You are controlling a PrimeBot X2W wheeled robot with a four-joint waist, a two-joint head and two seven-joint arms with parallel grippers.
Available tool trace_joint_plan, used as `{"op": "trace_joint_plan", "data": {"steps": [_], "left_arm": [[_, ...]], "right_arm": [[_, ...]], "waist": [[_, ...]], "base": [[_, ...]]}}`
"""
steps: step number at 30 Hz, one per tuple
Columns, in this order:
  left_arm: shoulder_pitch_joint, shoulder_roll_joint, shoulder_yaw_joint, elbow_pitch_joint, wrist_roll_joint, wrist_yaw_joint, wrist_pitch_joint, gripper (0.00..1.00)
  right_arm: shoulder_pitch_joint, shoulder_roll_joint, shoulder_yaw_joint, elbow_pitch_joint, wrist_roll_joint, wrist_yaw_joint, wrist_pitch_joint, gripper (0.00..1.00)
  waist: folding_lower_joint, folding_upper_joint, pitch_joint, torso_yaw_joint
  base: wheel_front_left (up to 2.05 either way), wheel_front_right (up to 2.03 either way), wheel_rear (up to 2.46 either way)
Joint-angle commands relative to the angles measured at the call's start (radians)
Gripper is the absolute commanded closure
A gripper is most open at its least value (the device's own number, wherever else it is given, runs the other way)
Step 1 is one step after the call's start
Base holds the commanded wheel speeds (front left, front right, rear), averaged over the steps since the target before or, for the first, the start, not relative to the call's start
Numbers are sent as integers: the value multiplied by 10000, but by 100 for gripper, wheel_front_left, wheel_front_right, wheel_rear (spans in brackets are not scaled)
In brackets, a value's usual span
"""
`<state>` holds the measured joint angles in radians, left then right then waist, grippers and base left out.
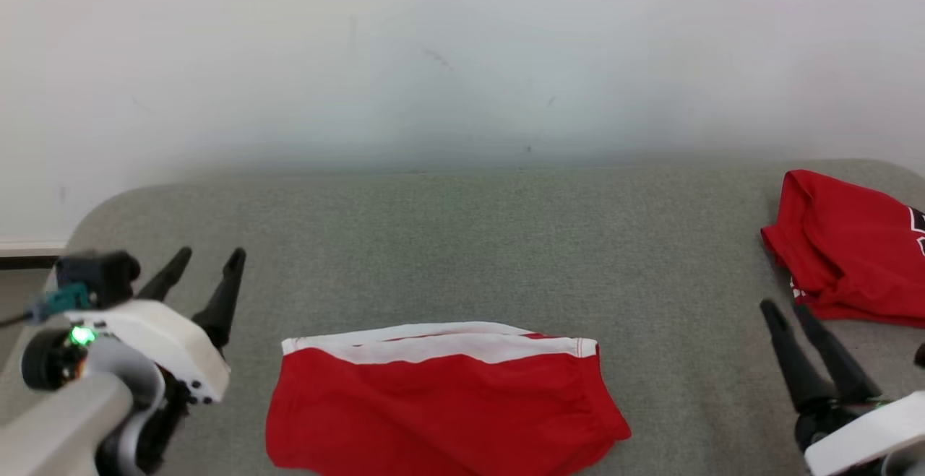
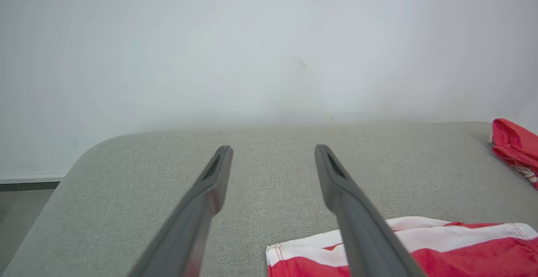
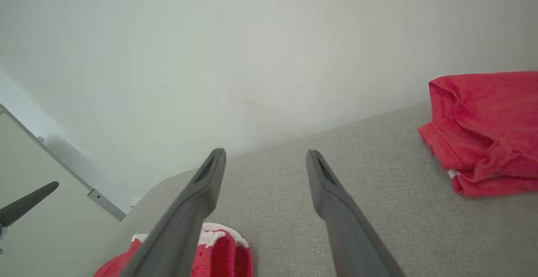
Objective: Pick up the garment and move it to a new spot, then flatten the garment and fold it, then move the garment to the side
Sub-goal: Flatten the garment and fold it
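The garment (image 1: 441, 411) is a pair of red shorts with a white waistband, lying folded flat at the front middle of the grey padded surface (image 1: 462, 245). Its waistband corner shows in the left wrist view (image 2: 462, 256), and a bunched end appears low in the right wrist view (image 3: 218, 251). My left gripper (image 1: 211, 253) (image 2: 273, 148) hovers left of the garment, open, with nothing between its fingers. My right gripper (image 1: 784, 308) (image 3: 265, 152) stands to the garment's right, also open and holding nothing.
A second red garment (image 1: 853, 245) (image 2: 515, 142) (image 3: 487, 130) lies crumpled at the right edge of the surface, just beyond my right gripper. A pale wall runs along the back. The surface's rounded left corner drops off beside my left arm.
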<state>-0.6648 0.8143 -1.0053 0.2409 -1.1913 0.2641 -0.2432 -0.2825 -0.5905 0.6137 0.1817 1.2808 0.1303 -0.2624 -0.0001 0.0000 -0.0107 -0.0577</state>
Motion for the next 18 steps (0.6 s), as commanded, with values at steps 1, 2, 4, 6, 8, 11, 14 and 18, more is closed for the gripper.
{"op": "trace_joint_plan", "data": {"steps": [1, 2, 4, 6, 8, 11, 14, 18], "left_arm": [[296, -60, 97, -101, 102, 97, -89, 0], [594, -168, 414, -336, 148, 309, -163, 0], [1171, -450, 1393, -930, 706, 714, -227, 0], [2152, -893, 2431, -1499, 1556, 1080, -199, 0], [3200, -1417, 3340, -1947, 2404, 1260, -196, 0], [4308, -2111, 4329, -2398, 3484, 1234, -207, 0], [5326, -2918, 5243, -2714, 4370, 1041, -208, 0], [6238, -4163, 6231, -2978, 5405, 554, -208, 0]], "right_arm": [[209, 100, -75, 48, -141, 5, -20, 0], [373, 346, -261, 82, -522, 5, -21, 0], [690, 785, -507, 143, -1143, 5, -24, 0], [929, 1125, -704, 280, -1786, 5, -23, 0], [1137, 1541, -883, 452, -2330, 5, 91, 0], [1258, 2125, -1179, 696, -3035, 5, 433, 0], [1354, 2591, -1444, 887, -4052, 5, 782, 0], [1436, 3146, -1968, 1182, -5591, 5, 1375, 0]], "waist": [[1, 0, -21, 49], [1, 0, -28, 102], [1, 0, -9, 242], [1, 0, -1, 369], [1, 0, 13, 511], [1, 0, 34, 719], [1, 0, 24, 970], [1, 0, 21, 1287]], "base": [[0, 0, 0], [0, 0, 0], [0, 0, 0], [0, 0, 0], [0, 0, 0], [0, 0, 0], [0, 0, 0], [0, 0, 0]]}}
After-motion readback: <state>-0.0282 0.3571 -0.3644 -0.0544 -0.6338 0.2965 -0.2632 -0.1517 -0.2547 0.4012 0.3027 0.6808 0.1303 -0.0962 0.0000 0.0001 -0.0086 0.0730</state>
